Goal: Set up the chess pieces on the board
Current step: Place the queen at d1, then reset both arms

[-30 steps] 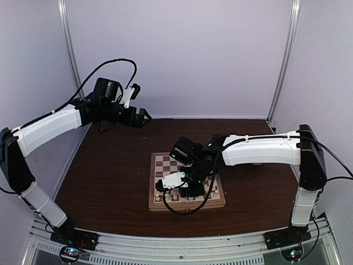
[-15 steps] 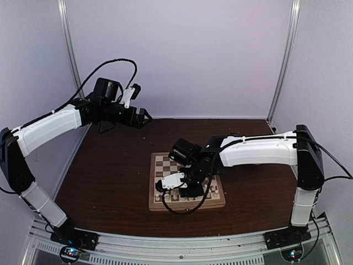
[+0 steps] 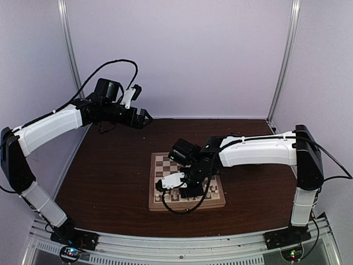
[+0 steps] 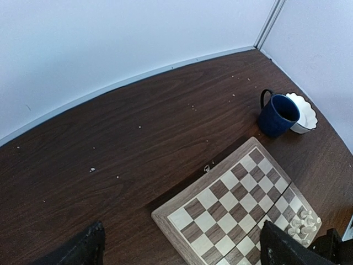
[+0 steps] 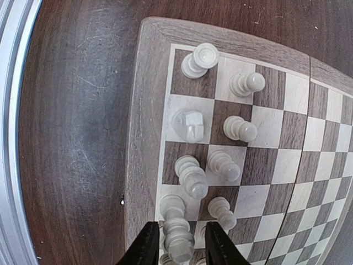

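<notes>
The wooden chessboard (image 3: 161,165) lies in the middle of the table and also shows in the left wrist view (image 4: 165,220) and the right wrist view (image 5: 146,110). Several cream-white chess pieces (image 5: 190,176) stand in two rows along its near edge (image 3: 160,195) (image 4: 304,223). My right gripper (image 5: 181,245) hangs low over that edge. Its fingers straddle one standing piece (image 5: 179,242), with a gap on the right side. My left gripper (image 3: 144,117) is open and empty, high over the table's back left, far from the board.
A dark blue mug (image 4: 278,113) and a white scalloped bowl (image 4: 306,112) stand beyond the board's far right corner. An aluminium rail (image 5: 8,110) runs along the table's near edge. Walls close in the back and sides.
My right arm has shifted slightly left and lower over the board's near rows. The left arm has barely moved.
</notes>
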Controlling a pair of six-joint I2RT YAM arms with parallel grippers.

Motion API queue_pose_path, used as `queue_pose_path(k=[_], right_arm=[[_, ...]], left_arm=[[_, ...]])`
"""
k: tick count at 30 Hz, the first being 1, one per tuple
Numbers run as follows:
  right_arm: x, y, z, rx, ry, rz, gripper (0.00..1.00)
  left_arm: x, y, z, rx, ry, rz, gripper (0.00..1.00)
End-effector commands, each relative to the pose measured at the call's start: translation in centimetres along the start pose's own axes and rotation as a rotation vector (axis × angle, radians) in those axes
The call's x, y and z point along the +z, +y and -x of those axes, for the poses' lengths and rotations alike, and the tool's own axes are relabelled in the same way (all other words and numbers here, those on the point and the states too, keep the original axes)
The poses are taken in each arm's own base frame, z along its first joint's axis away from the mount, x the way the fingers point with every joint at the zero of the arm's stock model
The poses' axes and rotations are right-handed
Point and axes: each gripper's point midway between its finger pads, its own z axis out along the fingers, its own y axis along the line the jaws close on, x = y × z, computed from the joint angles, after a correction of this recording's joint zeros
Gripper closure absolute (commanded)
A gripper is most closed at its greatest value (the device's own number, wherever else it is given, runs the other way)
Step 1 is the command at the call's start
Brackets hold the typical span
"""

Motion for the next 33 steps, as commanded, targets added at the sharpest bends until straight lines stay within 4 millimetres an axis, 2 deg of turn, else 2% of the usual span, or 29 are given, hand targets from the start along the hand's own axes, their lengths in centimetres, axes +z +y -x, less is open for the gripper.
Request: queue_pose_path(k=[1, 4, 6, 10, 14, 15, 16, 17, 20, 22, 24, 29, 33], right_arm=[[-2.4, -0.7, 1.5, -0.004, -0.041, -0.036, 0.66], [-4.8, -0.8, 2.2, -0.009, -0.065, -0.039, 0.63], [-7.1, -1.6, 2.2, -0.007, -0.081, -0.082, 0.6], [-12.3, -5.3, 0.4, 0.073, -0.138, -0.219, 0.57], [-17.3, -10.7, -3.6, 0.274, -0.22, -0.38, 0.53], [-18.3, -11.8, -4.8, 0.331, -0.243, -0.409, 0.46], [-19.4, -12.8, -6.0, 0.384, -0.266, -0.445, 0.28], [-20.0, -14.1, -7.8, 0.459, -0.277, -0.491, 0.04], [-21.2, -17.0, -11.8, 0.644, -0.274, -0.646, 0.0], [-21.5, -18.5, -14.3, 0.727, -0.205, -0.771, 0.0], [-22.3, -19.2, -15.7, 0.78, -0.163, -0.855, 0.01], [-24.9, -18.8, -15.7, 0.793, -0.256, -0.879, 0.01], [-25.9, -18.4, -16.4, 0.831, -0.3, -0.86, 0.0]], left_arm=[[0.0, -0.4, 0.6, -0.003, -0.01, -0.018, 0.02], [0.0, -0.4, 0.6, 0.0, -0.009, -0.021, 0.02], [-0.1, -0.3, 0.7, 0.007, -0.007, -0.01, 0.02], [-0.8, 0.7, 1.0, 0.03, -0.007, 0.056, 0.03], [-1.7, 0.9, 1.3, 0.04, -0.017, 0.077, 0.02], [-1.8, 1.0, 1.2, 0.035, -0.023, 0.082, 0.02], [-1.9, 1.2, 1.1, 0.028, -0.027, 0.091, 0.02], [-1.8, 1.3, 0.9, 0.022, -0.024, 0.097, 0.02], [-1.3, 1.4, 0.7, 0.02, -0.013, 0.099, 0.03], [-1.0, 1.7, 0.5, 0.003, -0.006, 0.113, 0.02], [-0.5, 2.0, 0.1, -0.004, 0.011, 0.121, 0.02], [0.6, 2.3, -0.6, -0.003, 0.075, 0.135, 0.02], [0.9, 1.9, -0.5, 0.004, 0.09, 0.121, 0.03]])
